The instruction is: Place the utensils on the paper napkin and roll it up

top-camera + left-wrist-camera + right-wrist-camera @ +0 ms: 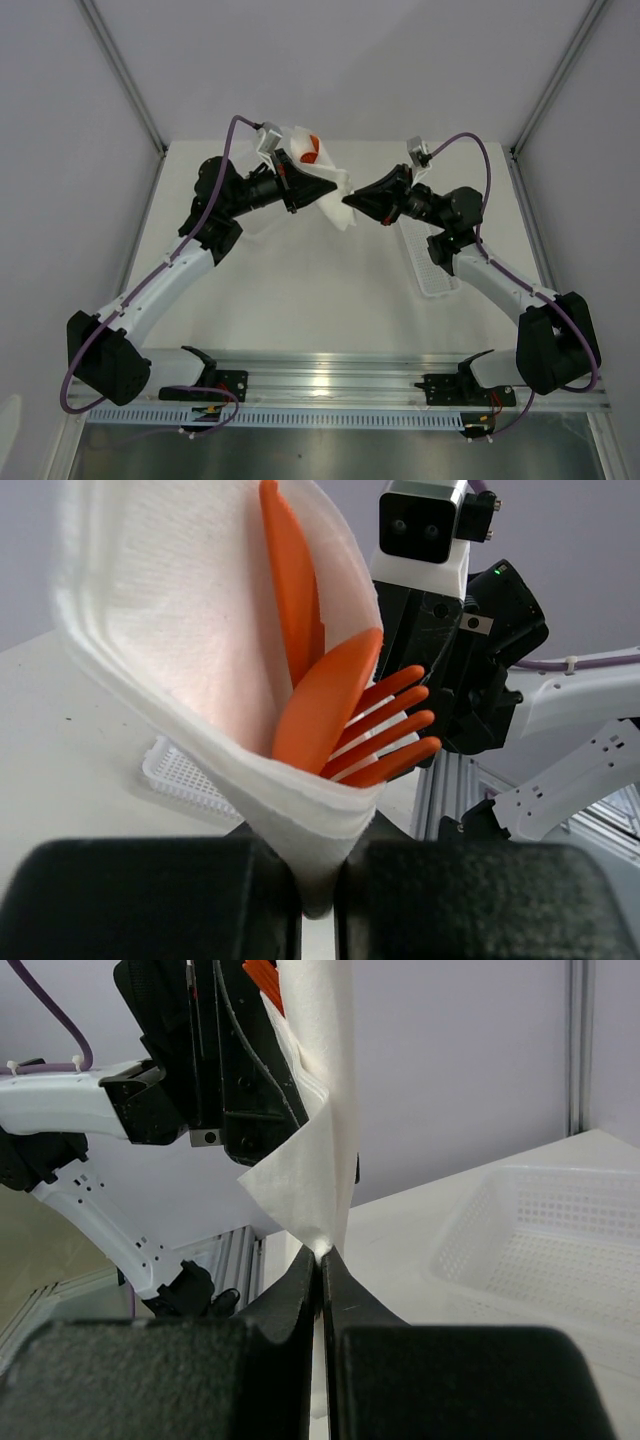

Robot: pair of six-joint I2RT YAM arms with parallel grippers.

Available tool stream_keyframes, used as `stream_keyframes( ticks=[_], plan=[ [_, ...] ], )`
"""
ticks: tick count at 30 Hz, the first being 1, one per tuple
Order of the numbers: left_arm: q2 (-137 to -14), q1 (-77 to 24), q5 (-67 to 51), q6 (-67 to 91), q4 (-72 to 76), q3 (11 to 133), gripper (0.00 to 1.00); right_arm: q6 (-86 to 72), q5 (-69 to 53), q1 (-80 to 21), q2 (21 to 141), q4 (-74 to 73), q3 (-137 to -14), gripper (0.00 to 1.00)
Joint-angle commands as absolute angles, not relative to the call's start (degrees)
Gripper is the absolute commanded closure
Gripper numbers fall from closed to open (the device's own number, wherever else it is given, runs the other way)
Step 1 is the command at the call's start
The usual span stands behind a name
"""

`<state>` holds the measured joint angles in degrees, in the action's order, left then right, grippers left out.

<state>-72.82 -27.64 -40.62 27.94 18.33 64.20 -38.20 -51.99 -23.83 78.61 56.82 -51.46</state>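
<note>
The white paper napkin is held up off the table between both grippers, wrapped like a cone round the orange-red utensils. In the left wrist view the napkin holds a knife, a spoon and a fork whose tines stick out to the right. My left gripper is shut on the napkin's narrow lower end. My right gripper is shut on a corner of the napkin; it meets the sheet from the right in the top view.
A narrow white plastic tray lies on the table under the right arm. A white mesh basket shows in the right wrist view. Grey walls enclose the white table; the rail with the arm bases runs along the near edge.
</note>
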Motion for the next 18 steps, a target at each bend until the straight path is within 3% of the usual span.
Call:
stream_keyframes(
  ticks=[1, 3, 9, 14, 18],
  plan=[
    [-72.0, -27.9, -39.8, 28.1, 19.8, 66.5, 0.99, -37.9, -53.2, -24.1, 78.5, 58.9, -53.3, 1.00],
    [-71.6, -27.9, -40.3, 28.0, 19.4, 66.4, 0.99, -37.7, -53.3, -24.1, 78.7, 58.0, -53.6, 1.00],
    [-70.7, -27.9, -40.9, 26.7, 18.8, 66.5, 0.99, -34.5, -52.4, -23.8, 78.2, 51.2, -54.5, 0.82],
    [-70.5, -28.0, -40.7, 26.5, 17.8, 66.2, 0.99, -31.9, -51.2, -23.9, 78.0, 46.5, -56.0, 0.55],
    [-70.1, -27.9, -38.2, 25.5, 15.9, 65.8, 0.99, -29.4, -46.7, -23.9, 76.8, 41.2, -57.0, 0.43]
  ],
)
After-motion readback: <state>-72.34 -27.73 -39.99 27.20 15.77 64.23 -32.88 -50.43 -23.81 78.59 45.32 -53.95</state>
